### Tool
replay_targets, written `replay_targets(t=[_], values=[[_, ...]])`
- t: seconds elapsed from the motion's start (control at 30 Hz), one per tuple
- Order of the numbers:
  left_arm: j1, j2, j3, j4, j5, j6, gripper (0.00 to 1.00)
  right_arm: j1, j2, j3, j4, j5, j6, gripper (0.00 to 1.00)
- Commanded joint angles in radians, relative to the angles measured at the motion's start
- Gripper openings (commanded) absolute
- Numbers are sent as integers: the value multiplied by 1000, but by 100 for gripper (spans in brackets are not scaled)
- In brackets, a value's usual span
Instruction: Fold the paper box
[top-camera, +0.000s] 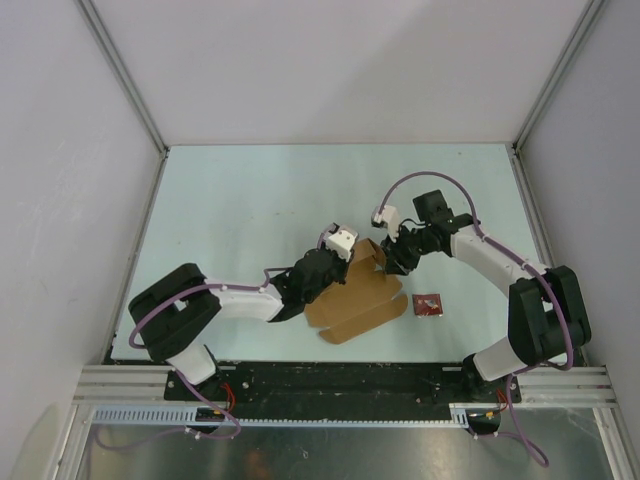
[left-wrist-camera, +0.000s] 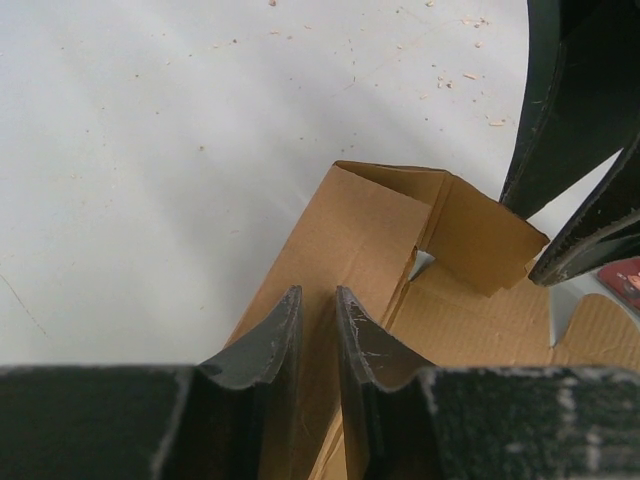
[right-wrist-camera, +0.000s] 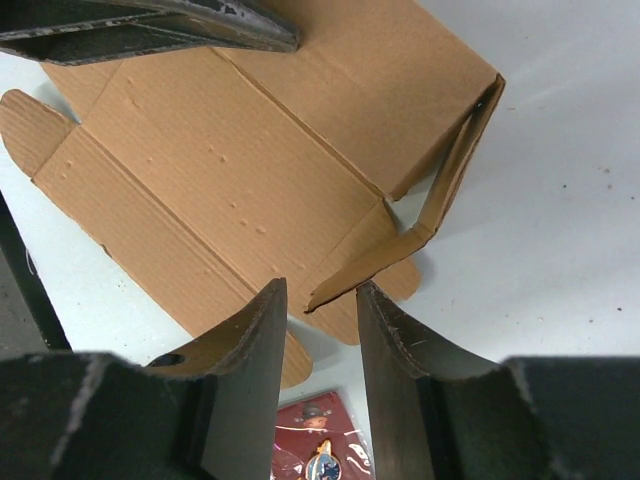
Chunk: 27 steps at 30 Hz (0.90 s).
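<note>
The paper box is a brown die-cut sheet lying mostly flat at the table's near middle. In the left wrist view its far panel stands up, with a small end flap folded inward. My left gripper is nearly closed with that raised panel in its narrow gap, and it sits at the sheet's left edge. My right gripper is open. The tip of a raised side flap lies between its fingers, against the right one. It hovers at the sheet's far right corner.
A small red square packet lies on the table just right of the sheet, and shows below my right fingers. White walls close in the pale table on three sides. The arm bases stand at the near edge.
</note>
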Motion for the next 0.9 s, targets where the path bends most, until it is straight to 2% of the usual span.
replay_targets(t=[0.0, 0.87], values=[[7, 22, 31, -4, -2, 13, 25, 16, -15, 0, -5, -49, -21, 39], [7, 36, 34, -4, 30, -3, 24, 75, 90, -1, 70, -79, -50, 37]])
